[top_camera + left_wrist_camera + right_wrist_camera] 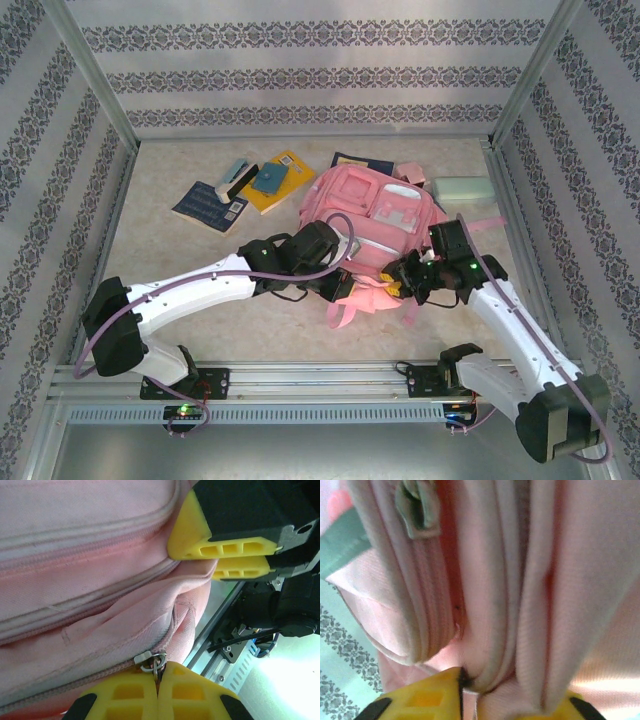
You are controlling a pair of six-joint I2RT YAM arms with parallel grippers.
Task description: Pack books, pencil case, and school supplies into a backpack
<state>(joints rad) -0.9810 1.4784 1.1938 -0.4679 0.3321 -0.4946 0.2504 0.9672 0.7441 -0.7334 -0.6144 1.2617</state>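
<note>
The pink backpack [372,215] lies in the middle of the table with its straps toward me. My left gripper [159,672] is shut on the metal zipper pull [150,659] at the bag's near edge, seen from above at the left gripper [338,287]. My right gripper [512,700] is closing on a fold of the backpack's fabric [530,630] close by, seen from above at the right gripper [400,278]. Books lie at the back left: a navy one [210,205], a yellow-orange one [282,180] and another [362,161] behind the bag. The mint pencil case [462,188] sits at the back right.
A black-and-white bar [236,177] rests between the navy and yellow books, and a teal piece [267,180] lies on the yellow book. A pink block [415,173] sits beside the bag's top. Patterned walls enclose the table on three sides.
</note>
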